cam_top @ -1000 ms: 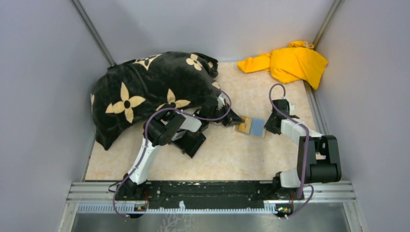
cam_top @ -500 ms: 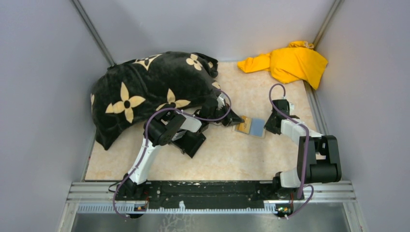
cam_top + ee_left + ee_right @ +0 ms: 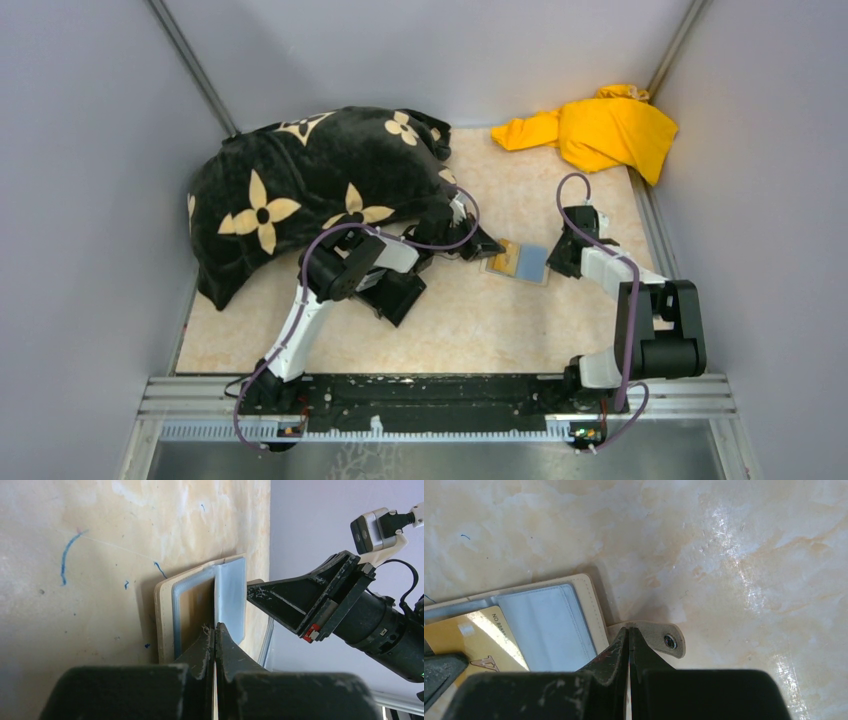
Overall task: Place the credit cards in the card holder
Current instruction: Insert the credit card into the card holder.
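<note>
Tan card holder (image 3: 594,615) clamped by right hand (image 3: 629,632) shows one gold card (image 3: 474,635); left hand (image 3: 215,627) pinched together.

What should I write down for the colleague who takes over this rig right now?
Left gripper: shut, seemingly on the gold card, at the left edge of the open wallet.
Right gripper: shut, tips pressing the clasp tab onto the table.
Done: the wallet is already open.
To do: slide the gold card fully in.

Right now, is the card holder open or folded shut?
Open. The card holder lies spread flat, its clear sleeve and the gold card exposed, clasp tab unfastened.
</note>
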`<state>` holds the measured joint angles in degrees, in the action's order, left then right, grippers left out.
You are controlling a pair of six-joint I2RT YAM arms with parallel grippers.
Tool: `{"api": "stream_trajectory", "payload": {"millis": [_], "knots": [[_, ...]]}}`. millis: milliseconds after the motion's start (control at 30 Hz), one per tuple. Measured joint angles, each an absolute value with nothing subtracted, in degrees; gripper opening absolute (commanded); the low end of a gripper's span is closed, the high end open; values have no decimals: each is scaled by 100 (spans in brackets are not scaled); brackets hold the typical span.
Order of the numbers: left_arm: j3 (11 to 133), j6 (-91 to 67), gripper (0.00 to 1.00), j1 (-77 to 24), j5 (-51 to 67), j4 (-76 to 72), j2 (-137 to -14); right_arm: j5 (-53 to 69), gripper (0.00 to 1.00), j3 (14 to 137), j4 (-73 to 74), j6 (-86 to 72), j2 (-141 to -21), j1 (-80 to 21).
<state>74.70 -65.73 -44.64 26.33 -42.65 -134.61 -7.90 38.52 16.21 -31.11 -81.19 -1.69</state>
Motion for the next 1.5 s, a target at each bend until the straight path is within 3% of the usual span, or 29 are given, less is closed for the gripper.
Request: {"api": "stream_trajectory", "payload": {"millis": [1500], "knots": [[7435,-6882,0,-4530,2641,-4762,-13618,-784,0,3828,1577,-3109,-8119,-167]]}}
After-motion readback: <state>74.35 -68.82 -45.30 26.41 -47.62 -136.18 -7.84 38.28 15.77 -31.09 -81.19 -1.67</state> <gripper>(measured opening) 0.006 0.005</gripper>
